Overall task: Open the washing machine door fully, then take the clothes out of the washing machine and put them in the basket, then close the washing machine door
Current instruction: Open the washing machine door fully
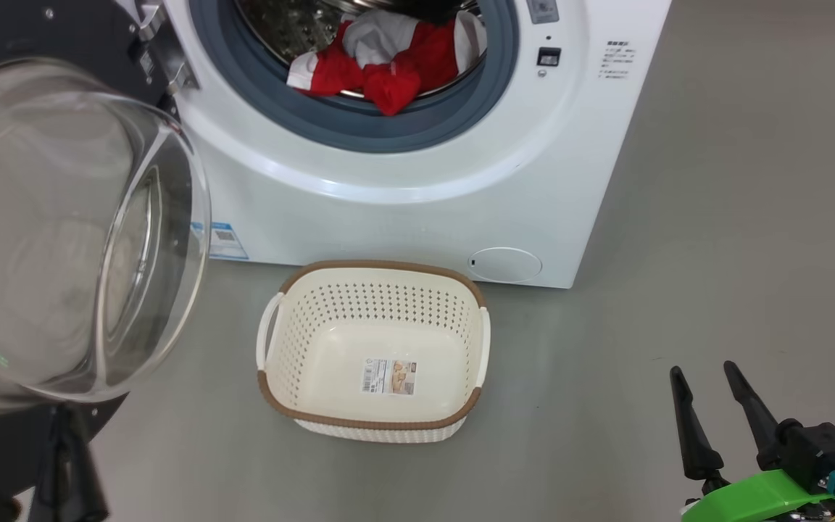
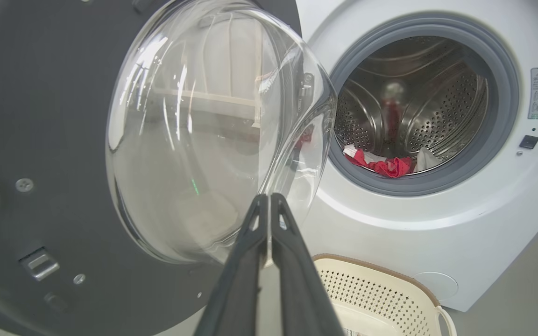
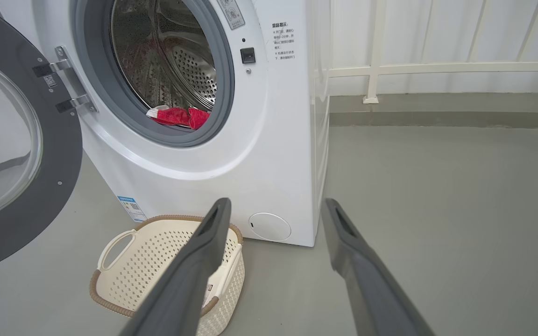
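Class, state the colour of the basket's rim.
Brown, on a cream basket; clearest in the head view.

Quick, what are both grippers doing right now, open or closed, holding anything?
Left gripper: closed, fingers pressed together, nothing between them.
Right gripper: open, holding nothing.

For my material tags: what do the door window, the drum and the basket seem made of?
Door window: clear glass or hard plastic, glossy, with reflections.
Drum: shiny perforated metal, probably steel.
Basket: matte cream plastic, moulded holes; brown rim looks woven.
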Tool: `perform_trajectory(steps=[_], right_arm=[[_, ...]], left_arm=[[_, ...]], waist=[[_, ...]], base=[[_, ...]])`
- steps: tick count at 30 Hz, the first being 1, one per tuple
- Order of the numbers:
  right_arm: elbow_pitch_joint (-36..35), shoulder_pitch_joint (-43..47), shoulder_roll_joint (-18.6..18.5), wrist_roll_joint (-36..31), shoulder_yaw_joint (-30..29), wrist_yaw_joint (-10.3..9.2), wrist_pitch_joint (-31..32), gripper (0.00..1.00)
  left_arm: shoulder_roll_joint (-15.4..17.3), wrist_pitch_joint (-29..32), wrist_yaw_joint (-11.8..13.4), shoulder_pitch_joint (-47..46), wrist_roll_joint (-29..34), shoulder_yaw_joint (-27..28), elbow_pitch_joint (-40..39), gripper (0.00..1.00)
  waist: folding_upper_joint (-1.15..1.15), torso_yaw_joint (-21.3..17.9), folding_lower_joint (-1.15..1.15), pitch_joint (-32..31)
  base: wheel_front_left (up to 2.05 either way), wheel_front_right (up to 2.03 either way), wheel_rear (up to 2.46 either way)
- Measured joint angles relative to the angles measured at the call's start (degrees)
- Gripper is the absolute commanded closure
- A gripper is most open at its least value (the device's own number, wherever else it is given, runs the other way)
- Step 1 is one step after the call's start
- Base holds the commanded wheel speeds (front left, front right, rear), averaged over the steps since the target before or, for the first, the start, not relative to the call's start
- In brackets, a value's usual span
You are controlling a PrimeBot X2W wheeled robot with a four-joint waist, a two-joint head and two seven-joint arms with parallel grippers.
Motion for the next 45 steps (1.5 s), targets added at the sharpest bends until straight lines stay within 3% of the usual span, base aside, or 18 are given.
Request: perform_trajectory(steps=[1,3,4,5,6,7,24,45], right_arm=[[0.1,0.0,0.0,0.0,0.2,0.0,0.0,0.0],[0.1,0.0,0.0,0.3,0.7,0.0,0.0,0.0],[0.1,0.0,0.0,0.4,0.8,0.0,0.0,0.0],[0.1,0.0,0.0,0.4,0.8,0.0,0.0,0.0],[0.1,0.0,0.0,0.4,0.9,0.0,0.0,0.0],[0.1,0.1,0.0,0.4,1.0,0.0,0.0,0.0],[0.0,2.4,0.0,0.6,2.7,0.0,0.0,0.0],[-1.0,5.0,0.0,0.6,2.8,0.0,0.0,0.0]], left_arm=[[-0.1,0.5,0.0,0.4,0.2,-0.7,-0.7,0.68],[-0.3,1.4,0.1,1.1,0.5,-2.1,-2.5,0.49],[-0.4,1.7,0.2,1.4,0.6,-2.7,-3.2,0.27],[-0.4,2.1,0.4,1.6,0.8,-3.4,-3.8,0.11],[-0.4,2.6,0.5,1.7,1.0,-4.2,-4.4,0.11],[-0.4,3.1,0.5,2.0,1.0,-4.9,-4.8,0.0],[-0.6,6.7,-1.1,2.6,1.3,-13.7,-5.5,0.0],[-0.6,6.8,-1.0,4.8,0.3,-16.4,-3.2,0.0]], waist=[[0.0,-0.2,0.0,-0.2],[0.0,-0.7,0.0,-0.5],[0.0,-0.9,0.0,-0.7],[0.0,-1.2,0.0,-0.8],[0.0,-1.4,0.0,-1.0],[0.0,-1.7,0.0,-1.2],[0.0,-7.2,0.0,-3.6],[0.0,-10.4,0.0,-6.8]], base=[[0.0,0.0,0.0],[0.0,0.0,0.0],[0.0,0.0,0.0],[0.0,0.0,0.0],[0.0,0.0,0.0],[0.0,0.0,0.0],[0.0,0.0,0.0],[0.0,0.0,0.0]])
